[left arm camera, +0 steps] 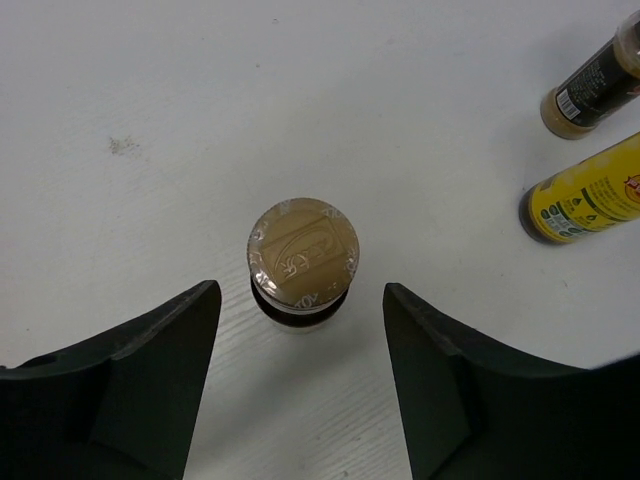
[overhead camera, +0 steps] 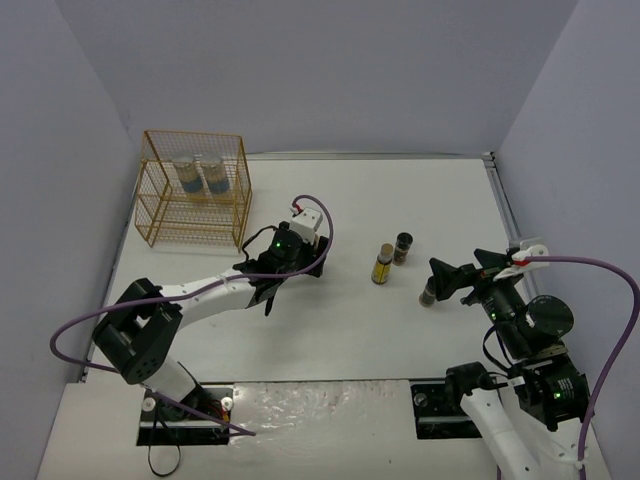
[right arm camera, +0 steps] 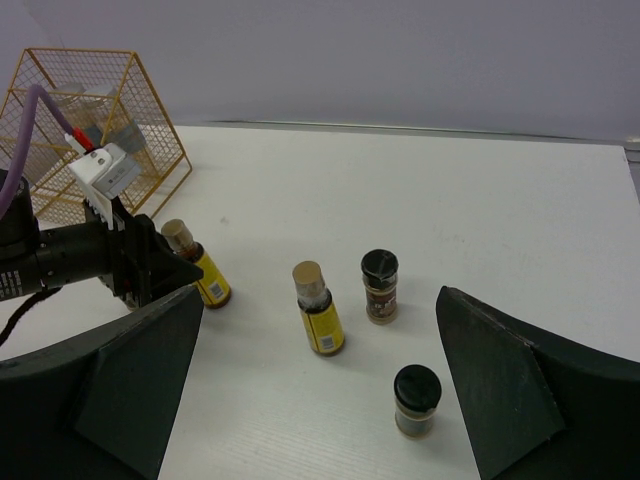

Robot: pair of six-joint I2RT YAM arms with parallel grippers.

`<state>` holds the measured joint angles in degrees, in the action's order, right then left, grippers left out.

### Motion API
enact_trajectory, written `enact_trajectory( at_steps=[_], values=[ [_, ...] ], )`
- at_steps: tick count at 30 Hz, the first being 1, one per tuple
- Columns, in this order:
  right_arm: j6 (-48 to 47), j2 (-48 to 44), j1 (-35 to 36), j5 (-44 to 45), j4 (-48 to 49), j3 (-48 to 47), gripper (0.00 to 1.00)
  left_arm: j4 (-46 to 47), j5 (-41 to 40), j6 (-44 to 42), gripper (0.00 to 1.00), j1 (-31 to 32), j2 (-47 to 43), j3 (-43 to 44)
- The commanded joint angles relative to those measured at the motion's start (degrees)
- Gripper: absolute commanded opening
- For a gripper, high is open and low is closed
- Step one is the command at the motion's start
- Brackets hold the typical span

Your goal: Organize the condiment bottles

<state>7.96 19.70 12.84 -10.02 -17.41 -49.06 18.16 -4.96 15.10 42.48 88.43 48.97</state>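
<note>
- Nearest you, at the bottom of the left wrist view, the two dark fingers (left arm camera: 130,390) of your left pincer (left arm camera: 300,290) stand spread and grip nothing.
- A slim yellow-labelled bottle (left arm camera: 303,252) with a tan cap stands upright between them at frame centre. A strip of table shows between the cap and each finger, so neither one touches it.
- Above and to the left of that bottle you have bare white table (left arm camera: 200,80) out to the frame's edges, marked only by a faint grey smudge (left arm camera: 125,146) at upper left.
- At the right edge of that view a second yellow-labelled bottle (left arm camera: 585,200) and, above it, a dark jar (left arm camera: 595,85) stand close together, well apart from the pincer.
- In the top view the gold wire rack (overhead camera: 160,210) sits at upper left, near the left pincer. Two pale blue-labelled jars (overhead camera: 185,176) stand side by side inside it; you cannot tell which shelf they are on.
- Your right pincer (right arm camera: 320,292) is wide apart and empty, with its fingers in the bottom corners of the right wrist view.
- A black-lidded jar (right arm camera: 417,400) stands low between them, nearer the finger at frame right and untouched.
- In the top view, open table fills the upper right as far as the far and right-hand edges, and a bare strip runs across the lower centre between your arms.
</note>
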Motion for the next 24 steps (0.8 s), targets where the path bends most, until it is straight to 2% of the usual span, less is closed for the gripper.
enact_trajectory(
  at_steps=[1, 5, 16, 18, 24],
  values=[
    [0.72, 1.04, 0.17, -1.26, 4.28, -0.25, 1.00, 6.02, -1.61, -0.11, 0.54, 0.27, -1.93, 3.99],
    [0.83, 1.27, 0.17, -1.37, 4.23, -0.13, 1.00, 6.31, -2.08, -0.65, 0.48, 0.36, -2.10, 4.03],
    [1.29, 0.69, 0.17, -1.58, 4.29, 0.19, 1.00, 8.15, -2.48, -1.00, 0.46, 0.41, -2.73, 3.44],
    [1.35, 0.69, 0.17, -1.58, 4.23, 0.19, 1.00, 8.36, -2.35, -1.13, 0.41, 0.48, -2.66, 3.50],
    [1.53, 0.42, 0.17, -1.67, 4.23, 0.19, 1.00, 9.00, -2.42, -0.96, 0.17, 0.41, -2.72, 3.51]
  ],
)
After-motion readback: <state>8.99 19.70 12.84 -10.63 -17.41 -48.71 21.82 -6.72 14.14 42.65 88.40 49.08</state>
